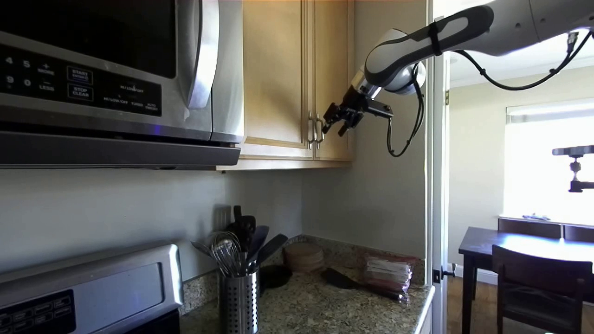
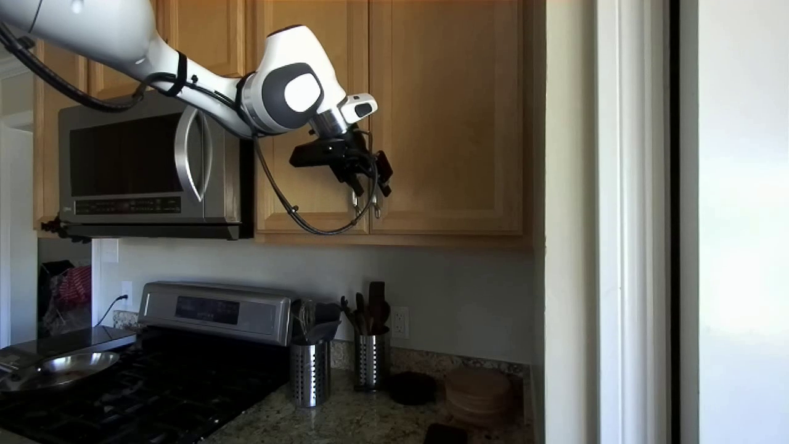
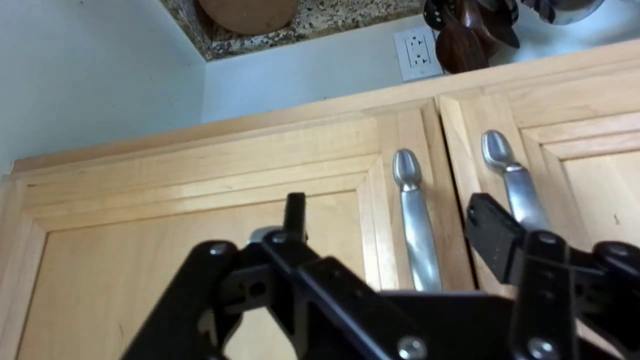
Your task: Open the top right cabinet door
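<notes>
The top right cabinet door (image 1: pixel 333 69) is light maple and stands closed; it also shows in an exterior view (image 2: pixel 450 111) and in the wrist view (image 3: pixel 165 280). Its metal bar handle (image 3: pixel 420 235) is near its left edge and shows small in both exterior views (image 1: pixel 319 131) (image 2: pixel 377 206). My gripper (image 3: pixel 387 215) is open and empty in front of the handles (image 1: pixel 334 131) (image 2: pixel 373 190). In the wrist view, which is upside down, this door's handle appears between the spread fingers. I cannot tell whether the fingers reach around it or touch it.
The matching left door (image 1: pixel 276 69) is closed; its handle (image 3: pixel 520 190) is partly covered by a finger. A steel microwave (image 2: pixel 142 160) hangs to the left. A side wall (image 1: pixel 390 185) borders the right door. Utensil holders (image 2: pixel 310 373) stand on the counter (image 1: pixel 320 306) below.
</notes>
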`<action>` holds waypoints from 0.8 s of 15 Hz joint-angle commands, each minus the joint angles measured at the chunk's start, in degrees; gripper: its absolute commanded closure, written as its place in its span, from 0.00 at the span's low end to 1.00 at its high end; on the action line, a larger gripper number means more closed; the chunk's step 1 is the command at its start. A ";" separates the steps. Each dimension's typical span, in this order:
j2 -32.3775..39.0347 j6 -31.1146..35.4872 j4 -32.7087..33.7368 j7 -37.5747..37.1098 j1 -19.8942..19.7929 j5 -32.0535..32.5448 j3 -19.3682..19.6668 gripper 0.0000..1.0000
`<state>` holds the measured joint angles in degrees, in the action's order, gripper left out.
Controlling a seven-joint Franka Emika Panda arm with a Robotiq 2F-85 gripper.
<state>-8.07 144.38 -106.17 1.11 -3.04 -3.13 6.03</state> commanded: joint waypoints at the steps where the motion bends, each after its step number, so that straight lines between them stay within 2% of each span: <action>1: 1.92 1.93 2.84 0.58 -0.18 -2.29 0.02 0.46; 6: 3.93 2.97 5.01 1.58 0.16 -5.86 -0.22 0.80; 7: 4.32 3.00 5.43 1.80 0.17 -6.36 -0.39 0.51; 8: 4.64 3.12 5.75 2.11 0.19 -6.82 -0.55 0.39; 9: 4.99 3.25 6.09 2.48 0.17 -7.26 -0.63 0.38; 10: 5.03 3.00 6.47 2.59 0.15 -7.49 -0.73 0.77; 12: 4.91 2.90 6.59 3.74 0.10 -8.23 -0.69 0.82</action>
<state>-3.94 146.24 -101.01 2.48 -2.93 -9.18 5.36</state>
